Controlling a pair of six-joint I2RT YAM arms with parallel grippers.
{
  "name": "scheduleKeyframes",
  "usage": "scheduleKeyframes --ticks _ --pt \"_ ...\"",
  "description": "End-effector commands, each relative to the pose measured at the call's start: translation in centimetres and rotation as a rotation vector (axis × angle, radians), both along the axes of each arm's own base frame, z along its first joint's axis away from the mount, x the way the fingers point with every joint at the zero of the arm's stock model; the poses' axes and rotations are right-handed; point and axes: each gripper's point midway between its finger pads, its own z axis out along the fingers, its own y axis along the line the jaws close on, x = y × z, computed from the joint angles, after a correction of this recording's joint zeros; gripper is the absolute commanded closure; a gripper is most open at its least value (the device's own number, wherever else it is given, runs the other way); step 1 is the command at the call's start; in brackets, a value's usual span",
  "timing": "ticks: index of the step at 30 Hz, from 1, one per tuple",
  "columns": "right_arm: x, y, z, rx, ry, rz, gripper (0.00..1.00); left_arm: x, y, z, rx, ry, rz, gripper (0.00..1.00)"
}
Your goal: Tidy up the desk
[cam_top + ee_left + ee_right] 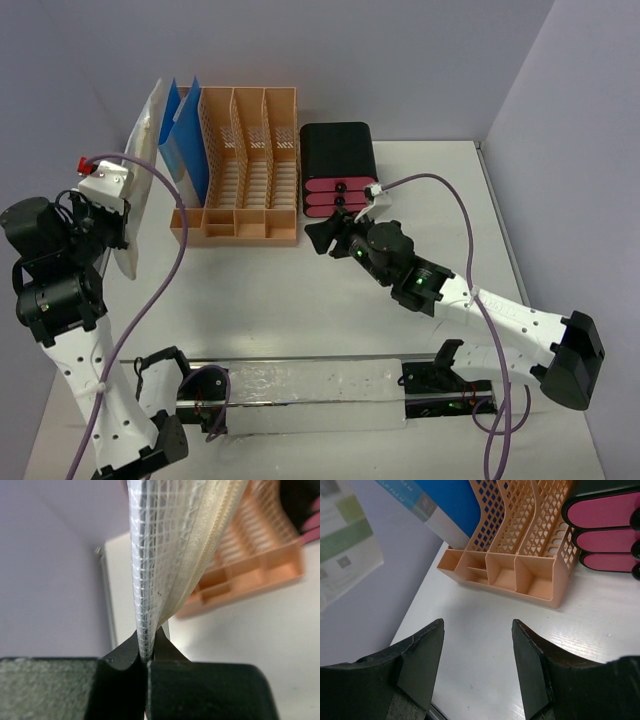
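My left gripper (120,222) (146,647) is shut on the side edge of a translucent mesh zip pouch (146,160) (165,555). It holds the pouch upright above the left side of the white desk (300,300), just left of the peach file rack (245,170). My right gripper (325,236) (477,622) is open with nothing between its fingers. It hovers over bare desk (485,650) in front of the rack (520,575) and the black box with pink drawers (338,160) (605,510).
Blue folders (185,130) (450,500) stand in the rack's leftmost slot. A frosted clear strip (300,395) lies along the near edge between the arm bases. Purple cables (160,290) loop over both arms. Walls close in on the left, back and right.
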Motion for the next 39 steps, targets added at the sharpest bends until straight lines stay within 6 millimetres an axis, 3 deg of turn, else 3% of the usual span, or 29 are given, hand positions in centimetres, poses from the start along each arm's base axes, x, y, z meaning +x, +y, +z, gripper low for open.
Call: scheduleKeyframes --ticks 1,4,7,14,18,21,27,31,36,39 --pt "-0.1 -0.6 2.3 0.043 -0.069 -0.014 0.36 -0.1 -5.8 6.0 -0.187 -0.196 -0.272 1.0" --pt "-0.1 -0.9 2.0 0.034 -0.07 -0.023 0.36 1.4 -6.5 8.1 -0.337 -0.284 -0.318 1.0" --pt "0.0 -1.5 1.8 0.035 -0.074 -0.049 0.36 3.7 -5.5 10.0 -0.41 -0.45 -0.315 1.0" --pt "0.5 -2.7 1.8 0.001 -0.092 -0.105 0.36 7.3 -3.0 10.7 -0.477 -0.662 -0.255 1.0" --pt "1.0 -3.5 1.7 -0.028 -0.094 -0.152 0.35 9.5 -4.2 9.9 -0.472 -0.715 -0.31 1.0" --pt "1.4 -3.8 1.4 -0.05 -0.093 -0.178 0.35 11.9 -6.4 8.0 -0.46 -0.691 -0.35 1.0" --pt "2.1 -4.4 -0.3 -0.133 -0.072 -0.219 0.35 13.4 -8.5 6.6 -0.41 -0.723 -0.38 1.0" --pt "2.5 -4.6 -1.1 -0.18 -0.066 -0.237 0.34 16.7 -8.0 5.2 -0.379 -0.745 -0.303 1.0" --pt "3.0 -4.7 -1.4 -0.233 -0.061 -0.247 0.33 18.3 -6.7 5.2 -0.365 -0.805 -0.212 1.0" --pt "3.2 -4.7 -1.6 -0.249 -0.059 -0.251 0.33 19.0 -7.4 4.5 -0.347 -0.791 -0.234 1.0"
